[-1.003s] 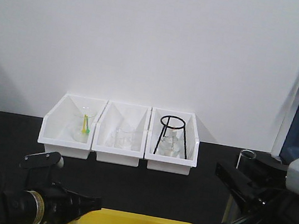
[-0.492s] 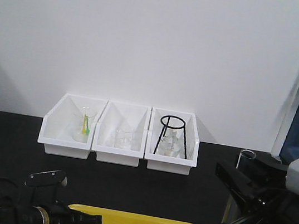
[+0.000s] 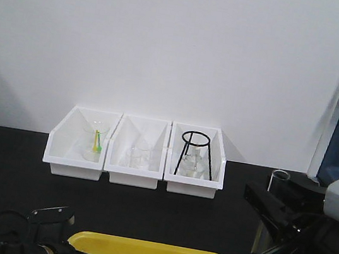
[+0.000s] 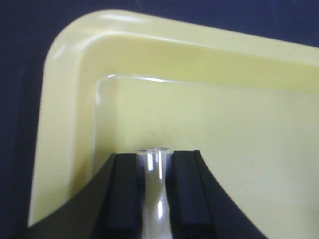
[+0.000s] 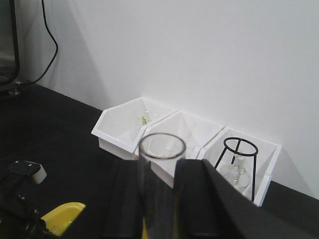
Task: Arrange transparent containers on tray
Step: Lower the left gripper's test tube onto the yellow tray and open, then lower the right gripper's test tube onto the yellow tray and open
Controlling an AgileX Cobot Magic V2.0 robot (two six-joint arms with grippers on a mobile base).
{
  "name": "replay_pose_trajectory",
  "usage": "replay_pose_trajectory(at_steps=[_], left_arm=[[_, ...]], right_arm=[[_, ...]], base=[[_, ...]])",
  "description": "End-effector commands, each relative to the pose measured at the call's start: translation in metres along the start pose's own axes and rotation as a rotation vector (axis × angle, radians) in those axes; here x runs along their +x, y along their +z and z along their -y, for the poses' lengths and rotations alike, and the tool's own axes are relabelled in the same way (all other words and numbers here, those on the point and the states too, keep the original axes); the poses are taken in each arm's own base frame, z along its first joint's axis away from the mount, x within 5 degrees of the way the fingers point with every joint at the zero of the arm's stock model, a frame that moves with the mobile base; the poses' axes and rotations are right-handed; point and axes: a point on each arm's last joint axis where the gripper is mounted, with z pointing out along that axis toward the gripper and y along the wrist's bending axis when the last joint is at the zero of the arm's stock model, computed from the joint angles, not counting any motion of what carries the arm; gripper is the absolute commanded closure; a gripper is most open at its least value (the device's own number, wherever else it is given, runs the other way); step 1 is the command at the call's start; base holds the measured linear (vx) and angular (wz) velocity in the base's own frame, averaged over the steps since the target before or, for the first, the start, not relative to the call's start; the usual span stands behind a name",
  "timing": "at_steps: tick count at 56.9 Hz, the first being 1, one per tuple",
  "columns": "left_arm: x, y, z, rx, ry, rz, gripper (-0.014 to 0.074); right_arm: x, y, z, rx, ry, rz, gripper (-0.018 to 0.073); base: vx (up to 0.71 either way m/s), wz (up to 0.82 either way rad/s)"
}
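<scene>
We see a test tube (image 4: 153, 199) pinched between the two black fingers of the left gripper (image 4: 154, 162). Its open rim points to 12 o'clock inside the yellow tray (image 4: 65, 109), whose rounded corner lies at 10 o'clock. We cannot tell whether the glass touches the floor. A second test tube (image 5: 158, 199) stands upright, clamped in the right gripper (image 5: 160, 174), off the tray's 3 o'clock side. At 12 o'clock on the black table (image 3: 11, 161) sit three white bins (image 3: 133, 171), and the right one holds a wire stand (image 3: 195, 151).
</scene>
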Motion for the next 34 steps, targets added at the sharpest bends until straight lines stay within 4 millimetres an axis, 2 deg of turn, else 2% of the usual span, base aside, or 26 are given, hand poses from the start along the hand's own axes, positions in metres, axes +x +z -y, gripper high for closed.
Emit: replay_pose_trajectory(at_steps=[1,9,15,34], left_arm=[[-0.0135,-0.0116,0.0140,0.060,0.006,0.056,0.0366],[-0.0132,-0.0115,0.0130,0.049,0.005,0.053,0.0257],[-0.0127,-0.0115,0.0114,0.030,0.004,0.048,0.0207],[-0.0173,-0.0193,0.0131,0.030,0.000,0.066,0.0188]], right_arm=[[-0.0170,-0.0031,-0.0014,-0.027,-0.011,0.089,0.0572],[-0.0170,-0.0031,-0.0014,-0.027,-0.011,0.089,0.0572],[-0.0170,-0.0031,-0.0014,-0.027,-0.011,0.089,0.0572],[-0.0123,-0.0028,0.0025,0.015,-0.004,0.037,0.0571]], base=[[0.00,0.00],[0.00,0.00],[0.00,0.00],[0.00,0.00]])
